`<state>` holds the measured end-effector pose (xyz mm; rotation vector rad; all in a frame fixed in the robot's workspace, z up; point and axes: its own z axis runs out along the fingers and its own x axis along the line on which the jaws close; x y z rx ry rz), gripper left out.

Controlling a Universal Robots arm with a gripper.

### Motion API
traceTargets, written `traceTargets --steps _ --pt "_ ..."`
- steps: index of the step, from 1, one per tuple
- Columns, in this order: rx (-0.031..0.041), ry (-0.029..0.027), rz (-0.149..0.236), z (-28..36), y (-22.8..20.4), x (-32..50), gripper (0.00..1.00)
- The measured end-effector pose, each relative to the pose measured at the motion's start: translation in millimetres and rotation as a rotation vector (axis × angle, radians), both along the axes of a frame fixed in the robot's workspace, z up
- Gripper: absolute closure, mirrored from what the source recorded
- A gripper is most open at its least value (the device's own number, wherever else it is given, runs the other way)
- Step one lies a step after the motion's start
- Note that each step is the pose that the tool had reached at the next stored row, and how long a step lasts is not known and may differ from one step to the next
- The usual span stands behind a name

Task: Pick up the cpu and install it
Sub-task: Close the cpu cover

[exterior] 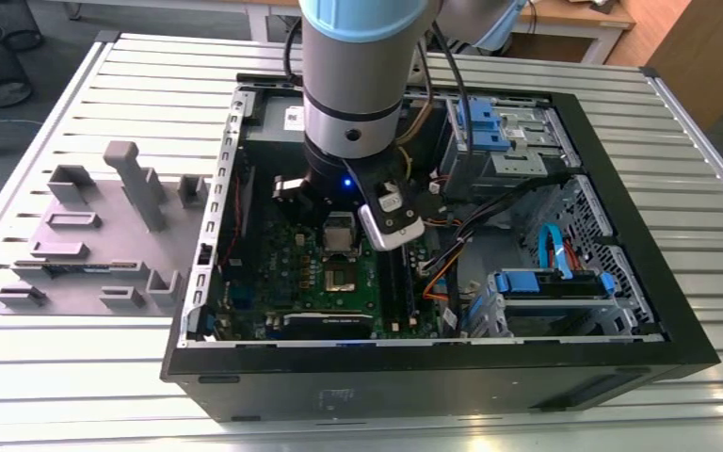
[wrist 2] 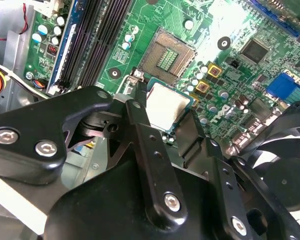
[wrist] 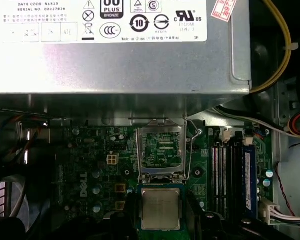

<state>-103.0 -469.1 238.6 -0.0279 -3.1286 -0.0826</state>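
The cpu (wrist 2: 168,106) (wrist: 160,208) is a small square chip with a pale silver top. It sits between two black fingers (wrist 2: 139,122), held just above the green board (wrist 2: 240,85). My gripper (wrist 2: 165,113) (wrist: 161,216) is shut on its two sides. The open socket (wrist 2: 167,55) (wrist: 160,150) lies a short way off beside the chip, its contact field bare and its metal frame swung up. In the exterior view my gripper (exterior: 339,235) reaches down into the open computer case, close over the socket (exterior: 340,276).
A grey power supply (wrist: 115,50) borders the board beyond the socket. Dark memory slots (wrist: 225,175) (wrist 2: 85,40) run beside it. A black fan (wrist 2: 285,165) is close to my fingers. Grey fixture blocks (exterior: 98,235) stand outside the case (exterior: 437,377), at the exterior view's left.
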Motion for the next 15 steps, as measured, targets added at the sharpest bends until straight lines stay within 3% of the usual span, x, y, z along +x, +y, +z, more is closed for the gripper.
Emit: traceTargets --steps 10,15 --pt "0.0006 -0.0003 0.000 -0.6 -0.3 0.0 0.53" --pt "0.0002 -0.0001 -0.004 -1.6 -5.1 0.0 0.53"
